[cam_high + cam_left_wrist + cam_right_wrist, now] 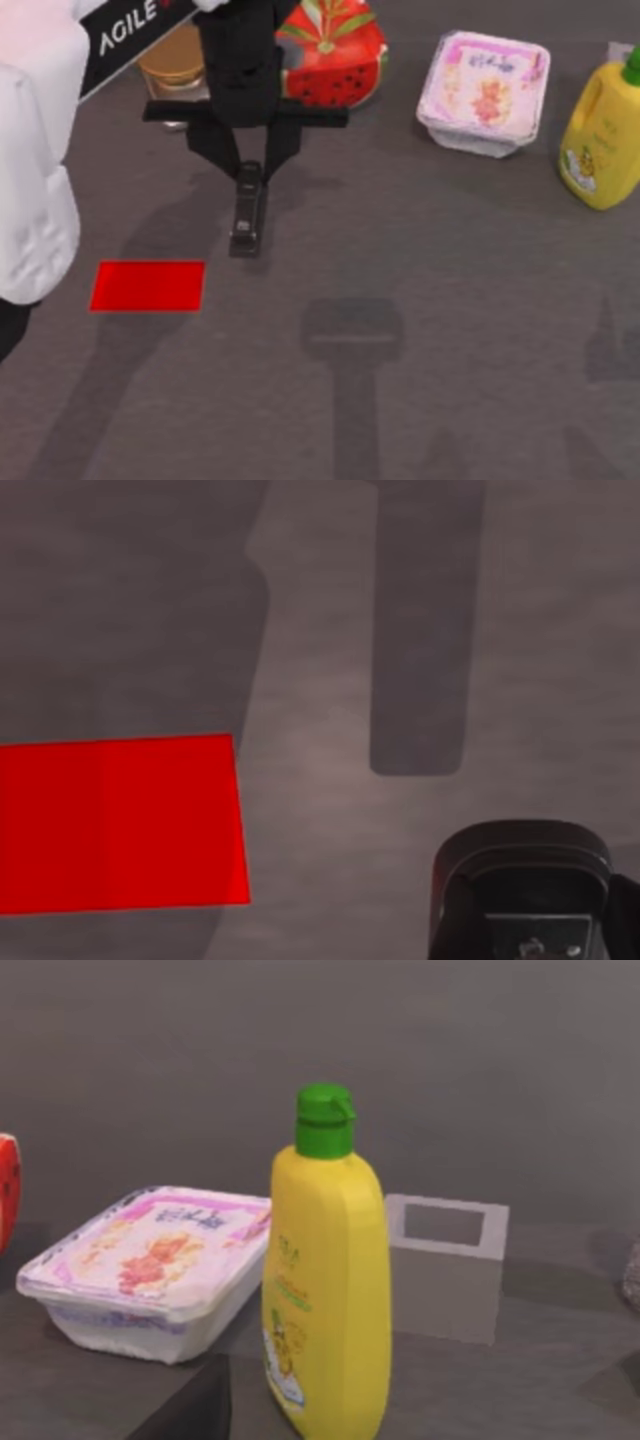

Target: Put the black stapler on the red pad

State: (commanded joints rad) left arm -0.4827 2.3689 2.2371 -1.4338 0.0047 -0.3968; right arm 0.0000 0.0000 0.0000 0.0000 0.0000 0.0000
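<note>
The black stapler (247, 215) points its greyish front end toward the table's near edge. It looks raised off the table. My left gripper (248, 172) comes down from the back and is shut on the stapler's rear end, one finger on each side. In the left wrist view the stapler (520, 900) fills the lower corner, close to the camera, and the dark fingertips show at the bottom edge. The red pad (148, 286) lies flat on the table, to the left of the stapler and nearer the front; it also appears as a bare red pad (115, 825) in the left wrist view. My right gripper is out of view.
Along the back stand a red watermelon-patterned box (335, 50), an amber jar (172, 60) partly under the left arm, a pink-lidded white tub (485, 90) and a yellow bottle with a green cap (603, 130). A grey open box (445, 1265) stands behind the bottle.
</note>
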